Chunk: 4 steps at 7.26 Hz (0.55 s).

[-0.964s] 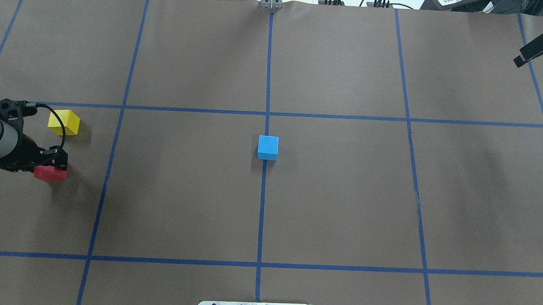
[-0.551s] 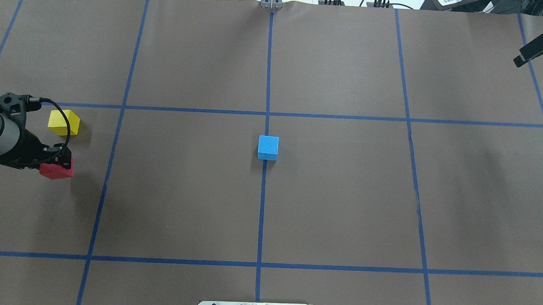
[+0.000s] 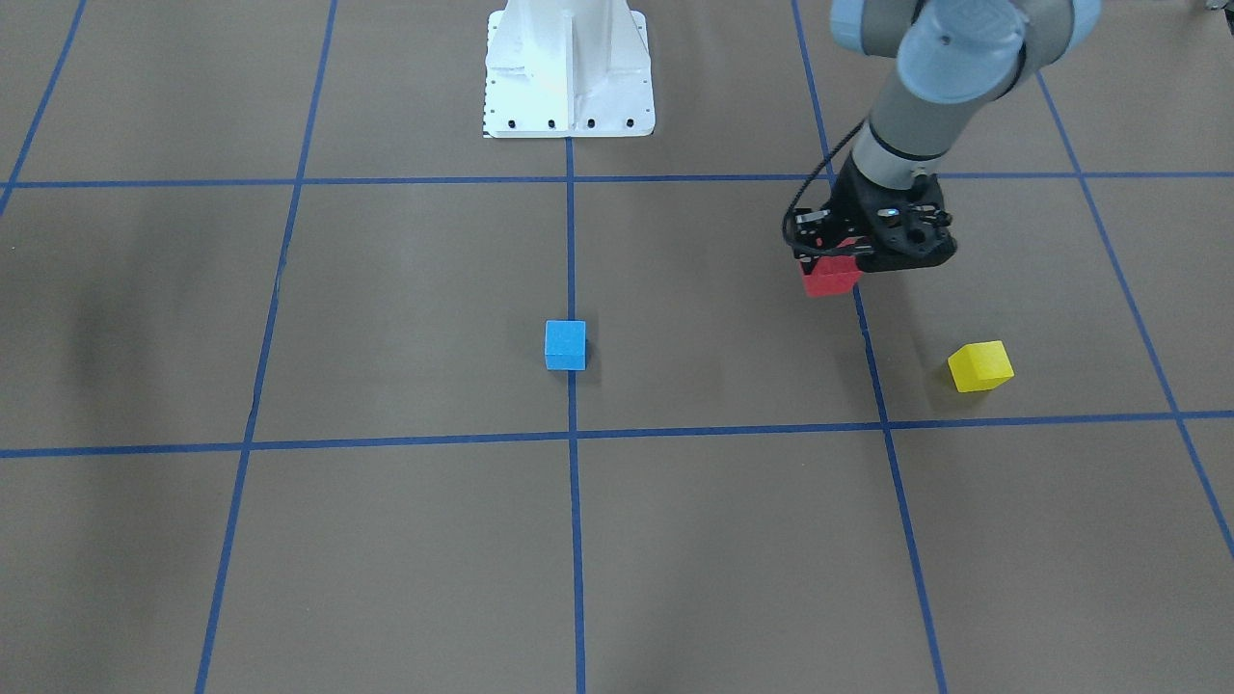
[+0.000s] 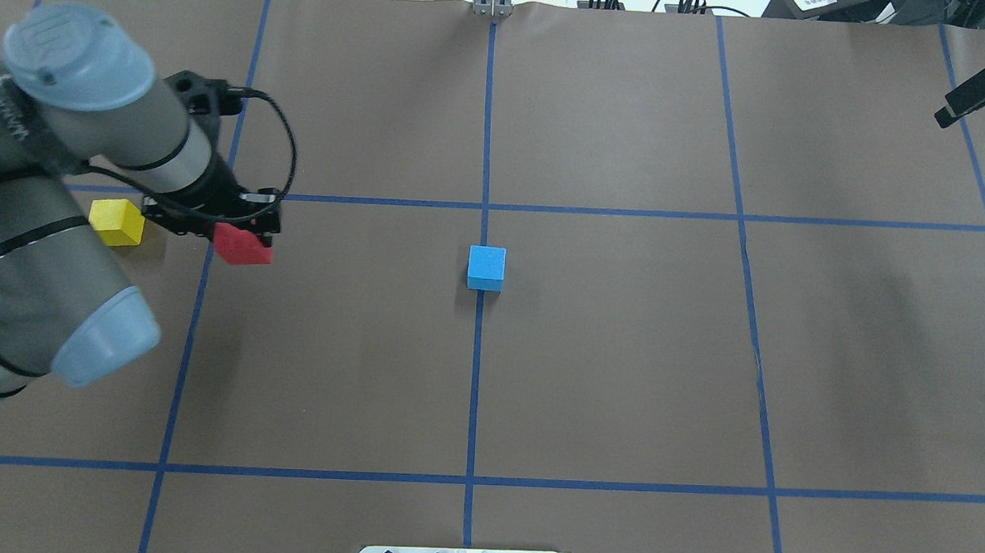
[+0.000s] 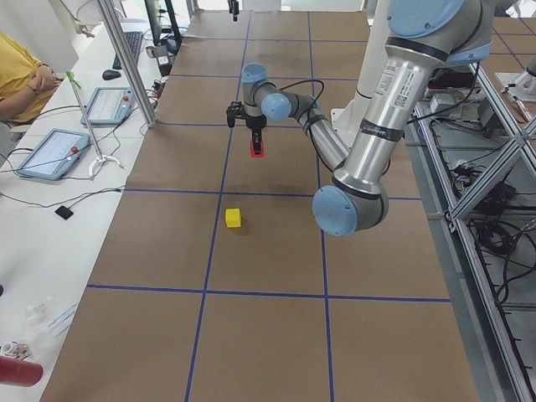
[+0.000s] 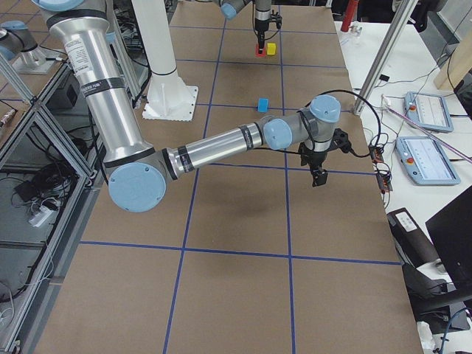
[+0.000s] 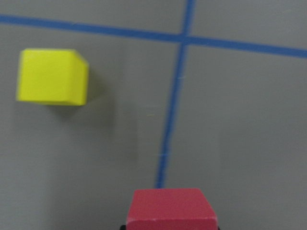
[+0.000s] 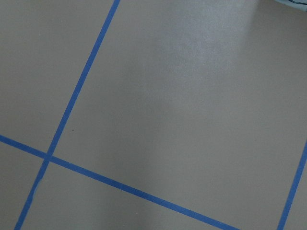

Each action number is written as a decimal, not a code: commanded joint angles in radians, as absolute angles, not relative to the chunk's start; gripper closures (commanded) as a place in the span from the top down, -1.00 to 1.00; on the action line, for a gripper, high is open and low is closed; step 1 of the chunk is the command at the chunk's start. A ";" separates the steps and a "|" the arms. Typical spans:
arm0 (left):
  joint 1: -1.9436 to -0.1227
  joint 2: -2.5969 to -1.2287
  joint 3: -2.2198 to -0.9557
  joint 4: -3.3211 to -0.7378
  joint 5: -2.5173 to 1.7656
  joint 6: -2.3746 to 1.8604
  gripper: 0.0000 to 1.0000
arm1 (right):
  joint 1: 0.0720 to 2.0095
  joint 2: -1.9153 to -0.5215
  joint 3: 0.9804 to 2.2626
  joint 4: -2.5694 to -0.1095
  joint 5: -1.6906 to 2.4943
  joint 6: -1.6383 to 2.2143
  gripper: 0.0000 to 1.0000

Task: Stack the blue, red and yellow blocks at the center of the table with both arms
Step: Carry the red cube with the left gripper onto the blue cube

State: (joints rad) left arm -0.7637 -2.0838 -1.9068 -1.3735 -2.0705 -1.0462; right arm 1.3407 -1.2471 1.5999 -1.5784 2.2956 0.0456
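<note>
The blue block [image 4: 486, 268] sits at the table's centre on the middle blue line and also shows in the front view [image 3: 565, 345]. My left gripper [image 4: 249, 231] is shut on the red block [image 4: 243, 246] and holds it above the table, left of the blue block; the red block fills the bottom of the left wrist view [image 7: 170, 208]. The yellow block [image 4: 117, 221] lies on the table further left, partly behind my left arm, and shows in the wrist view [image 7: 52, 76]. My right gripper [image 4: 966, 96] hovers at the far right edge, empty; its jaws are open.
Blue tape lines [image 4: 486, 143] divide the brown paper-covered table into a grid. The white robot base [image 3: 567, 67] stands at the near middle edge. Tablets [image 5: 52, 151] and cables lie on a side bench beyond the table's far edge.
My left arm has carried the red block to the right and further from the robot, past the yellow block, toward the blue block. The right arm has barely moved.
</note>
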 commanded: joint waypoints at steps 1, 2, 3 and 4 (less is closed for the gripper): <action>-0.723 -2.377 -1.701 -1.333 -2.063 -1.045 -1.00 | 1.341 -1.249 1.594 -1.578 2.295 0.052 0.99; -0.689 -2.499 -1.563 -1.342 -2.025 -1.045 -1.00 | 1.341 -1.249 1.595 -1.578 2.295 0.054 0.99; -0.648 -2.579 -1.442 -1.389 -2.002 -1.045 -1.00 | 1.341 -1.249 1.595 -1.578 2.295 0.054 0.99; -0.626 -2.591 -1.389 -1.469 -1.999 -1.051 -1.00 | 1.341 -1.249 1.595 -1.578 2.295 0.054 0.99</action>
